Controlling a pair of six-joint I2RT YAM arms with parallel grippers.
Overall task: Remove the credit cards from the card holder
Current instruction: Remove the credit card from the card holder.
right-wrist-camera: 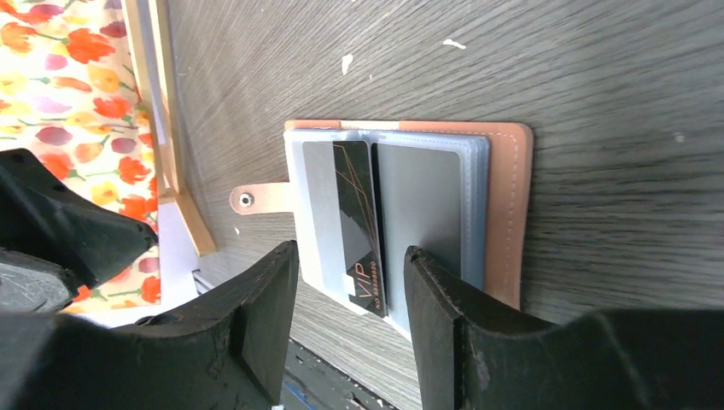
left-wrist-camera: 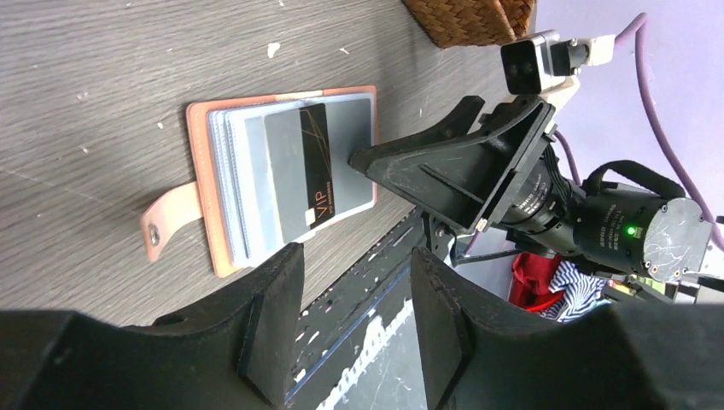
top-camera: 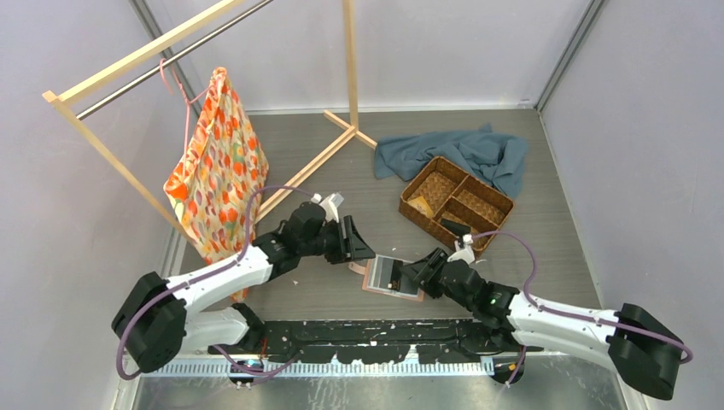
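Note:
The salmon-pink card holder [top-camera: 372, 282] [left-wrist-camera: 201, 171] [right-wrist-camera: 505, 205] lies open on the table between both arms, snap tab [right-wrist-camera: 256, 199] pointing left. A black credit card [right-wrist-camera: 360, 218] [left-wrist-camera: 314, 162] marked VIP sticks partly out of its grey sleeves. My right gripper [top-camera: 416, 272] [right-wrist-camera: 350, 250] is open, its fingers either side of the card's protruding end without pinching it; one fingertip [left-wrist-camera: 367, 161] touches the holder's edge. Just left of the holder, my left gripper [top-camera: 363, 245] [left-wrist-camera: 354, 254] is open and holds nothing.
A brown woven basket [top-camera: 495, 198] behind the right gripper holds a tan card [top-camera: 420, 203] and a dark flat piece [top-camera: 452, 226]. Blue cloth [top-camera: 478, 152] lies behind it. A wooden rack [top-camera: 300, 171] with a floral bag [top-camera: 218, 166] stands at the left.

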